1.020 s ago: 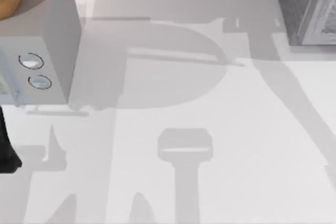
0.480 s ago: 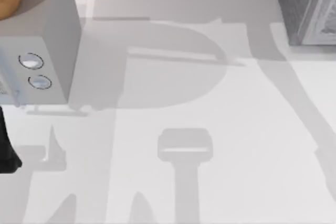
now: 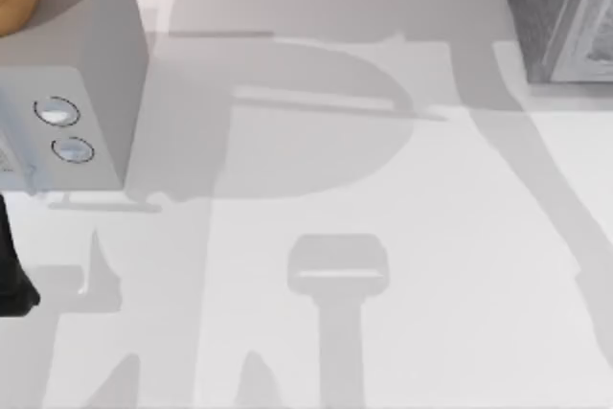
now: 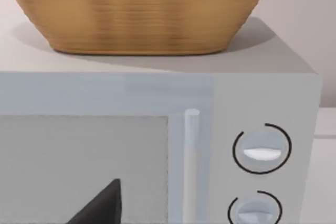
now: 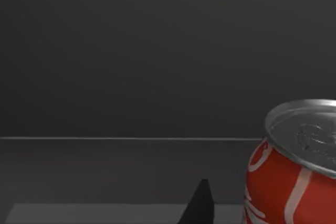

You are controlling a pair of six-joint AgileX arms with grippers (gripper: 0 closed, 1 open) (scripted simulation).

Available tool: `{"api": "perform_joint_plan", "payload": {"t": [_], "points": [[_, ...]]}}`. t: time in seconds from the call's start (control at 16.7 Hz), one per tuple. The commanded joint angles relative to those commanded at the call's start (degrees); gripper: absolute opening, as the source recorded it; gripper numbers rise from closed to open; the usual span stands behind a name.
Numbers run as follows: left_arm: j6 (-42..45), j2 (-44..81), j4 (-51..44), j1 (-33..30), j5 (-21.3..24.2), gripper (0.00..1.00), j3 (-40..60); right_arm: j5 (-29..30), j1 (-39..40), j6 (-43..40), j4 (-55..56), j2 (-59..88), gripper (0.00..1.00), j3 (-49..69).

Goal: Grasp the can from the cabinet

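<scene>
worktop [image 3: 383, 352]: pale flat surface spanning the top view; the wide middle and front area carries shadows alone, with open room between the two boxes.
cabinet [image 3: 551, 7]: dark-grey speckled box at the far right corner of the worktop, cut by the top view's upper and right edges; its paler patterned front panel [image 3: 596, 31] runs along the right edge. in the right wrist view the dark interior wall [image 5: 131, 51] meets the interior floor along a thin straight line.
can [image 5: 294, 166]: red-and-white, silver lid, upright inside the cabinet on the dark floor; cut by the right wrist view's edge, so part of its body is hidden. free dark space lies beside it.
light-grey box [image 3: 86, 93]: at the far left of the worktop, cut by the left edge, two round dials [image 3: 63, 129] on its front. in the left wrist view the front shows a door panel, a vertical handle [image 4: 191, 166] and the dials beside it.
basket [image 4: 136, 9]: woven, tan, resting on top of the light-grey box; its corner shows at the top view's upper left.
left arm [image 3: 14, 265]: dark link at the left edge of the top view, in front of the light-grey box.
left jaws: one dark fingertip [image 4: 100, 205] visible facing the door panel; spread cannot be told.
right jaws: one dark fingertip [image 5: 199, 205] visible inside the cabinet, near the can and apart from it; spread cannot be told.
</scene>
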Motion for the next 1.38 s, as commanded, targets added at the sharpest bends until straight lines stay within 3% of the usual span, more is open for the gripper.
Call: {"api": "perform_joint_plan", "payload": {"t": [0.24, 0.3, 0.9, 1.38], "points": [[0.0, 0.0, 0.0, 0.0, 0.0, 1.0, 0.0, 0.0, 0.0, 0.0, 0.0, 0.0, 0.02, 0.0], [0.0, 0.0, 0.0, 0.0, 0.0, 1.0, 0.0, 0.0, 0.0, 0.0, 0.0, 0.0, 0.0, 0.0], [0.0, 0.0, 0.0, 0.0, 0.0, 1.0, 0.0, 0.9, 1.0, 0.1, -0.9, -0.9, 0.0, 0.1], [0.0, 0.0, 0.0, 0.0, 0.0, 1.0, 0.0, 19.1, 19.5, 0.0, -18.8, -17.5, 0.0, 1.1]]}}
